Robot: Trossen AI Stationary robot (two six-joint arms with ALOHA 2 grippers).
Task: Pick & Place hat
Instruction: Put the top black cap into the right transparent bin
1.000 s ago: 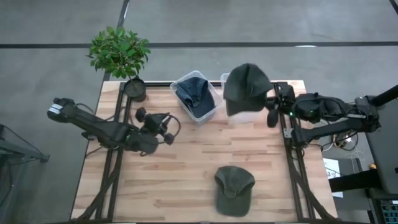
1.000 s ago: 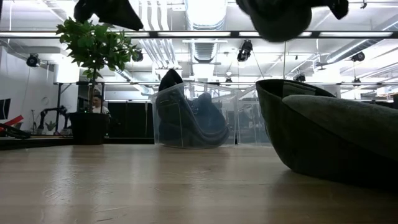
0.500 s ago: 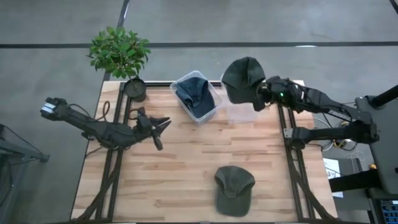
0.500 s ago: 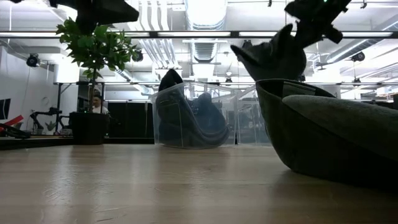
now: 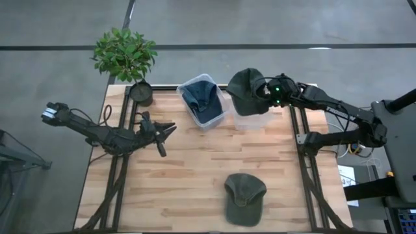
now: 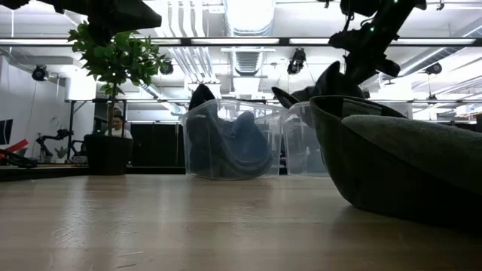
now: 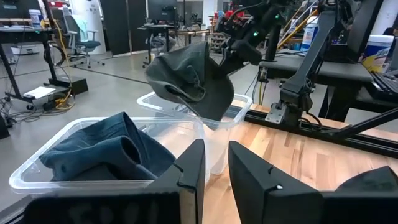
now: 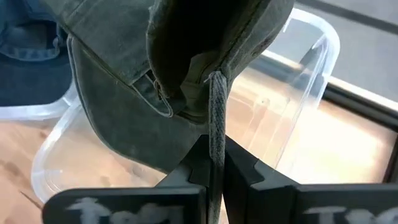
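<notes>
A dark green hat (image 5: 246, 90) hangs from my right gripper (image 5: 265, 95), which is shut on it, above an empty clear bin (image 5: 255, 121) at the table's far side. The left wrist view shows this hat (image 7: 193, 78) over that bin (image 7: 239, 104). A second green hat (image 5: 245, 198) lies crown down on the table near the near edge. My left gripper (image 5: 168, 139) is open and hovers at the table's left, pointing toward the bins and touching nothing. My right gripper pinches a narrow band at the hat's rim (image 8: 216, 134) between its two fingers (image 8: 194, 163). The fingers come from the table's right, slanting down. The hat is lifted clear and droops off the fingertips over the empty bin (image 8: 301, 93).
A second clear bin (image 5: 205, 101) left of the empty one holds a blue hat (image 7: 106, 149). A potted plant (image 5: 127, 55) stands at the far left corner. Bare wood spreads across the table's middle (image 5: 195, 169).
My right gripper has carried the hat toward the table's left and down, from high above the table's far right part to just over the empty bin, and the hat has tipped. My left arm has kept its height and its gripper has turned.
</notes>
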